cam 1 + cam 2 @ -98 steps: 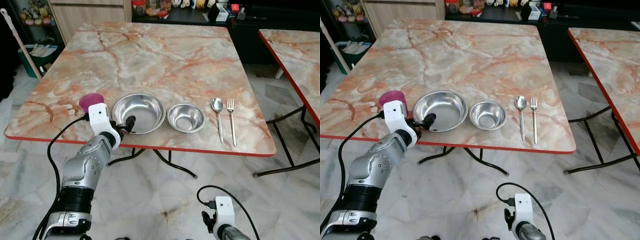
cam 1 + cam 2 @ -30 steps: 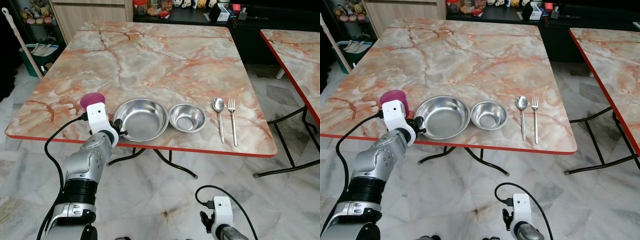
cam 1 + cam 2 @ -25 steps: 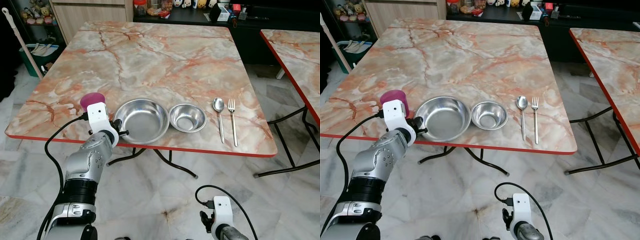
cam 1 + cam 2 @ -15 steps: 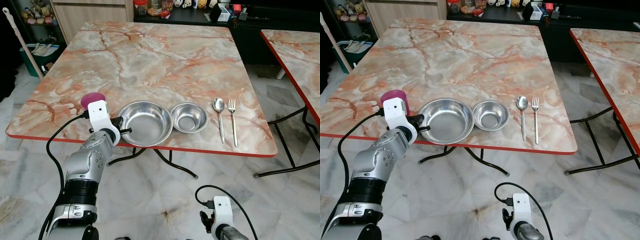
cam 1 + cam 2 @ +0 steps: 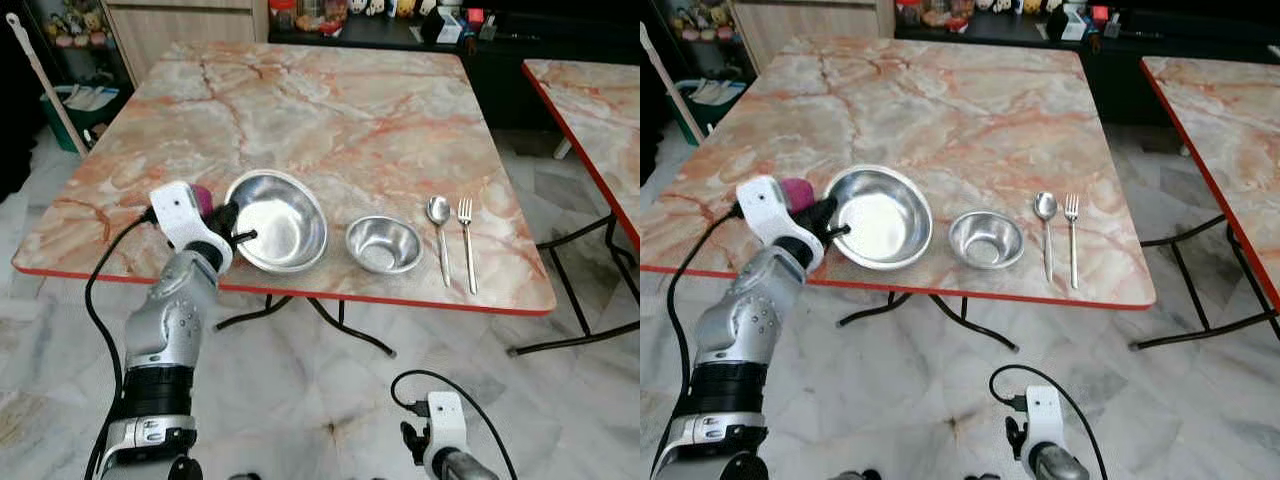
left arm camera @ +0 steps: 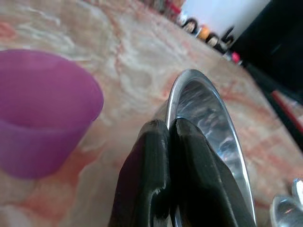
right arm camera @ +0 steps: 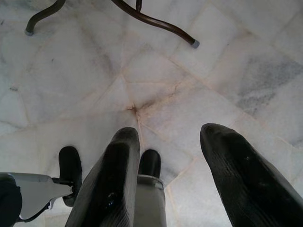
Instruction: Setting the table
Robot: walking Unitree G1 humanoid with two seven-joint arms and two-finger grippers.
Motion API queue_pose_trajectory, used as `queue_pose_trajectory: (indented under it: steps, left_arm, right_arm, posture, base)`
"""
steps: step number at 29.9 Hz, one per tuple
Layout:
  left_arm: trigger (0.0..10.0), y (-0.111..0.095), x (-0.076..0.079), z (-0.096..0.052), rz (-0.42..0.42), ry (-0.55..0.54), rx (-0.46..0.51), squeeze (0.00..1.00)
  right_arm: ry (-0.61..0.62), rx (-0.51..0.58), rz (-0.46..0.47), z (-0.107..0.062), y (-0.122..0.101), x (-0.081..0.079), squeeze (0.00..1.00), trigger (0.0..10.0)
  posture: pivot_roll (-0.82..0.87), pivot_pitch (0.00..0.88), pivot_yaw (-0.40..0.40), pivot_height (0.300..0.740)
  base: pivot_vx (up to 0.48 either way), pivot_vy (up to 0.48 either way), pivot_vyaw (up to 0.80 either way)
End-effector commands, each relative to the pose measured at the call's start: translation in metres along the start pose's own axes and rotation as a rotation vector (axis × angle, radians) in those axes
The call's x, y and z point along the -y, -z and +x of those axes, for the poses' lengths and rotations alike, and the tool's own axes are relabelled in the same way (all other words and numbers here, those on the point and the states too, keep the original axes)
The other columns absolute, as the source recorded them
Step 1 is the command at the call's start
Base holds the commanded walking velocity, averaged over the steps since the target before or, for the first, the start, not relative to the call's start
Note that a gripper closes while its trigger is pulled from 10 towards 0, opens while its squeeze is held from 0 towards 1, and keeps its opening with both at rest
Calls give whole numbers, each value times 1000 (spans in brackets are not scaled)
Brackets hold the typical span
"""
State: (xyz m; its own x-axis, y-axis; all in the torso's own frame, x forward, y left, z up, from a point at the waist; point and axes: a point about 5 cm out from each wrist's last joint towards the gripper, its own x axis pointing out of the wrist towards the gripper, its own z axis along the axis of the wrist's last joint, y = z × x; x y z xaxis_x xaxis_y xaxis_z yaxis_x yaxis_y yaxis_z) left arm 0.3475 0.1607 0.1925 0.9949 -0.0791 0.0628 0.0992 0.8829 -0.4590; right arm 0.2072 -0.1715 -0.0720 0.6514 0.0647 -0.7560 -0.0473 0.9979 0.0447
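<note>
Left hand (image 5: 237, 222) clamped on large bowl (image 5: 277, 219) rim | bowl now tilted, moved away from small bowl (image 5: 384, 244)

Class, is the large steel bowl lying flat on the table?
No: the left gripper pinches the large steel bowl's rim, holding it tilted.

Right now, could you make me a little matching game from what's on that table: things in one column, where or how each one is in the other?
Things:
1. large steel bowl
2. small steel bowl
3. purple cup
4. fork

Descriptions:
A. nearest the table's right edge
B. partly hidden behind the left hand
C. tilted, rim pinched by the left hand
D. flat, beside the spoon

Pairs: 1-C, 2-D, 3-B, 4-A
</note>
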Motion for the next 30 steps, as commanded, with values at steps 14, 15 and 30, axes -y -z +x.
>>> queue_pose_trajectory:
  steps: [14, 15, 30]
  left_arm:
    - [10000, -53, 11, -2, -72, 41, 361, 0]
    - [10000, -57, 10, -3, -69, 32, 379, 0]
    - [10000, -51, 8, 2, -10, -24, 415, 0]
  right_arm:
    - [-7, -2, 0, 0, 1, -1, 0, 10000]
    - [-8, 0, 2, 0, 0, -2, 0, 10000]
    - [-2, 12, 30, 0, 1, -3, 0, 10000]
  posture:
    - [105, 127, -65, 740]
    - [105, 128, -64, 740]
    - [93, 141, -55, 740]
  base:
    - [0, 0, 0]
    - [0, 0, 0]
    - [0, -224, 0]
